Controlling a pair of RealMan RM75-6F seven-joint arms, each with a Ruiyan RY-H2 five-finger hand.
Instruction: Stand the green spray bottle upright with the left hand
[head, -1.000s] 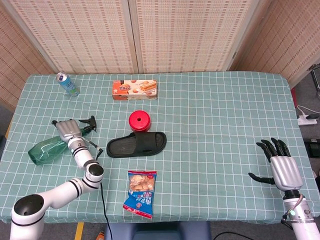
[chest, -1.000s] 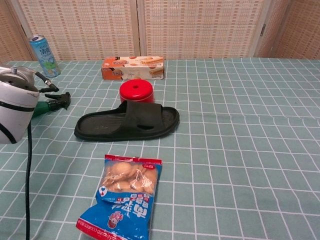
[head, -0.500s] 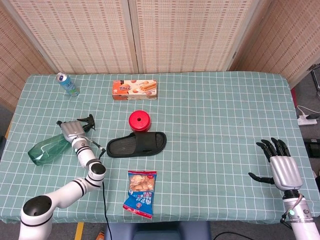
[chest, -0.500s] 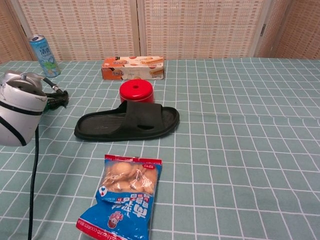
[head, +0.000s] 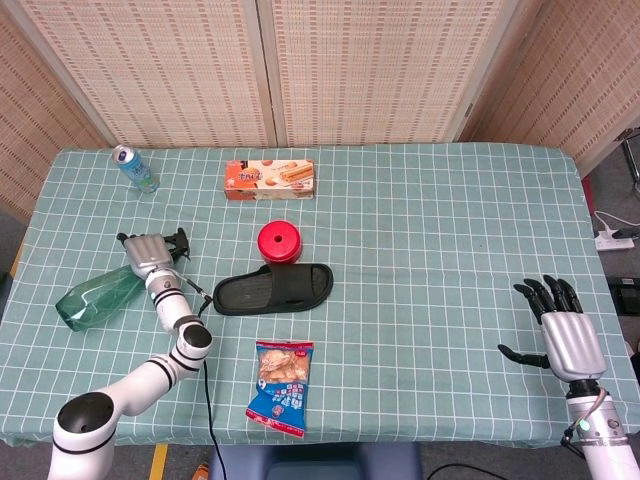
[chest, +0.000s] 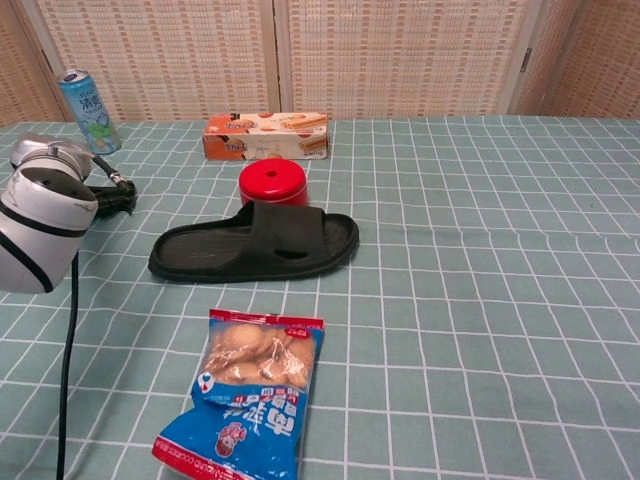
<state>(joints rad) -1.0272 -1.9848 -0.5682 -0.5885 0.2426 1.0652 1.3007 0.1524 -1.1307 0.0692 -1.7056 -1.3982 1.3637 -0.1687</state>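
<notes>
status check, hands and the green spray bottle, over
Left hand over the neck of the spray bottle, grip unclear. Bottle lying flat. Right hand open, idle at far side. Slipper close by, not blocking.

Left robot hand reaching forward (grip unclear), right robot hand spread apart

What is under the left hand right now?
The left hand lies over the neck of the green spray bottle, which is on its side; its black trigger head pokes out. Whether the fingers grip it is hidden.
</notes>
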